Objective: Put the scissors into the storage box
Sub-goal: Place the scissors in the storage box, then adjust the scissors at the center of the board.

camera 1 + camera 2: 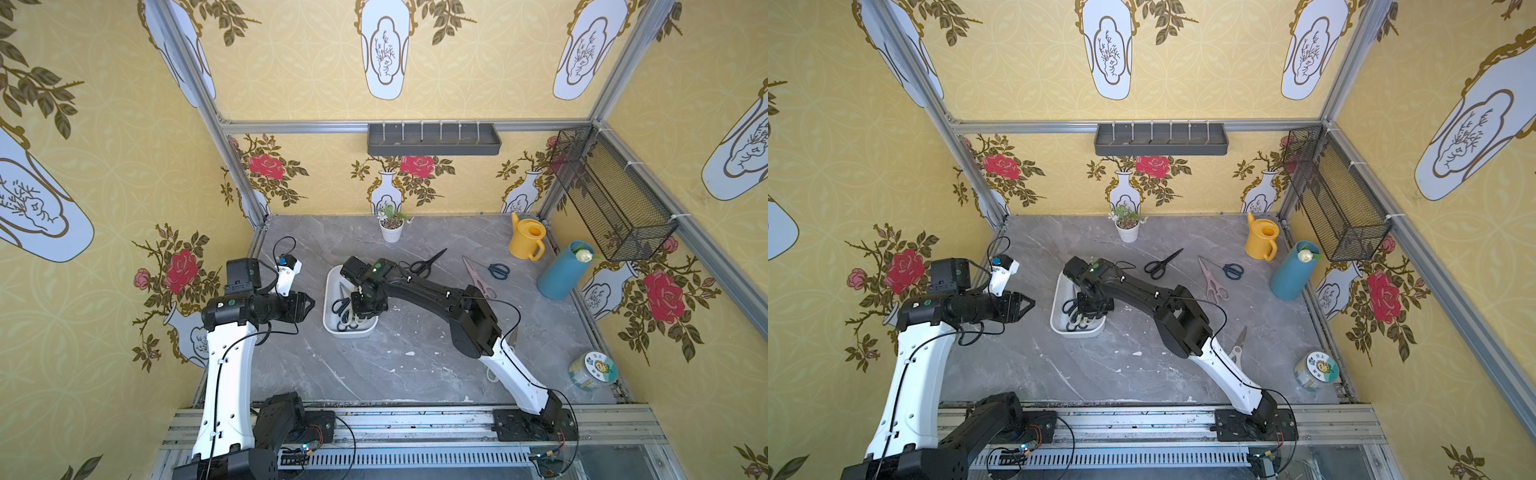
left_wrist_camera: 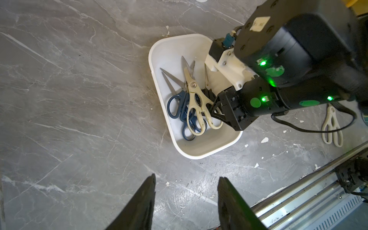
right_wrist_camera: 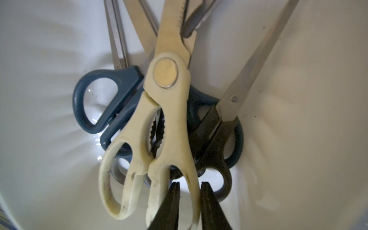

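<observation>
— Where are the scissors?
— Several lie heaped in the white plastic storage box (image 2: 153, 65), a low-walled tub with rounded corners on the grey veined stone-look tabletop (image 1: 374, 365). On top are the cream-white kitchen shears (image 3: 169, 111), with scuffed plastic loops, toothed inner grips, a round dull-metal pivot disc and one serrated blade. Under them lie navy-blue-handled scissors (image 3: 85, 99) and black-handled scissors (image 3: 215, 139), all with plain steel blades.
— And the right gripper (image 3: 189, 185)?
— Its black wedge-shaped fingers reach down into the box, one on either side of a loop of the cream shears, narrowly parted. I cannot tell whether they press the loop.
— The left gripper (image 2: 186, 176)?
— Its fingers are well apart with nothing between them, over bare tabletop beside the box.
— Is anything outside the box?
— In a top view, a black-handled pair (image 1: 427, 262), a long pale-pink pair (image 1: 478, 276) and a small navy-handled pair (image 1: 498, 270) lie on the tabletop beyond the box. A second cream-white pair (image 2: 331, 127) lies beside the right arm.
— Any writing?
— The shears' pivot bears no visible mark in the right wrist view. A pale sticker (image 2: 258, 23) on the right arm carries a scribble too blurred to read. A clear round jar (image 1: 592, 370) has a sunflower label whose characters are too small to read.
</observation>
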Tool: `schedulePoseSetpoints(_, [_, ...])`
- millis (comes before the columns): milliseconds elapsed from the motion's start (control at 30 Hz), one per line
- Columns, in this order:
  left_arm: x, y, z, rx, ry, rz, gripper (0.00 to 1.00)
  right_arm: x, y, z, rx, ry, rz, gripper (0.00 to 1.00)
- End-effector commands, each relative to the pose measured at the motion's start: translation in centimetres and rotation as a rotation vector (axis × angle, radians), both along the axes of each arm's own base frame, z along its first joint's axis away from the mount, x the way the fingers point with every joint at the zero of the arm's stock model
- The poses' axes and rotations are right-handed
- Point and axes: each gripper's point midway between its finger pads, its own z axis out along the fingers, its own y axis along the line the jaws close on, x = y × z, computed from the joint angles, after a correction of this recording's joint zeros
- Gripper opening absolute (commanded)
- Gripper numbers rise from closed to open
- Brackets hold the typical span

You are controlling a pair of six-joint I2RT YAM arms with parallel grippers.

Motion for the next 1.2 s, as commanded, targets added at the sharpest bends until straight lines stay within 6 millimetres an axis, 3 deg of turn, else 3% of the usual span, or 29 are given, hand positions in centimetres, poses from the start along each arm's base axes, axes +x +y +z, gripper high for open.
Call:
schedulePoseSetpoints(0, [0.0, -0.2, 0.0, -0.015, 0.001, 0.001, 0.55, 0.7, 0.4, 2.9, 0.056, -0.036, -0.002, 0.29])
schedulePoseSetpoints(167, [-0.1, -0.4, 0.1, -0.03, 0.007, -0.001, 0.55, 1.2, -0.6, 11.0, 0.168, -0.144, -0.025, 0.33])
schedulePoseSetpoints(233, [-0.1, -0.5, 0.1, -0.037, 0.011, -0.005, 0.55, 1.7, -3.3, 13.2, 0.16, -0.178, -0.062, 0.34])
schedulePoseSetpoints(267, [-0.1, -0.5, 0.1, -0.041, 0.014, -0.004, 0.55, 1.8, -5.4, 13.4, 0.127, -0.182, -0.087, 0.35])
schedulePoseSetpoints(333, [-0.2, -1.0, 0.2, -0.064, 0.012, -0.021, 0.55, 2.5, -11.1, 13.4, 0.027, -0.195, -0.139, 0.37])
schedulePoseSetpoints(433, [-0.6, -2.0, 0.1, -0.113, 0.009, -0.063, 0.55, 3.3, -20.7, 12.0, -0.139, -0.199, -0.192, 0.4])
schedulePoseSetpoints(500, [-0.7, -2.3, 0.1, -0.129, 0.008, -0.077, 0.55, 3.8, -25.8, 11.1, -0.198, -0.193, -0.216, 0.42])
schedulePoseSetpoints(600, [-0.9, -2.8, 0.3, -0.146, -0.005, -0.106, 0.55, 5.1, -31.6, 10.0, -0.205, -0.194, -0.238, 0.47])
schedulePoseSetpoints(667, [-1.0, -3.0, 0.4, -0.156, -0.014, -0.12, 0.55, 6.2, -34.3, 9.6, -0.191, -0.198, -0.261, 0.49])
schedulePoseSetpoints(900, [-1.0, -3.0, 0.2, -0.158, 0.001, -0.12, 0.55, 9.0, -40.5, 5.6, -0.215, -0.147, -0.278, 0.5])
schedulePoseSetpoints(1033, [-0.9, -3.0, 0.2, -0.157, 0.006, -0.119, 0.55, 9.9, -41.8, 2.9, -0.257, -0.111, -0.189, 0.5])
schedulePoseSetpoints(1167, [-0.8, -2.9, -0.1, -0.157, 0.019, -0.115, 0.55, 11.3, -42.0, 0.8, -0.268, -0.083, -0.169, 0.44])
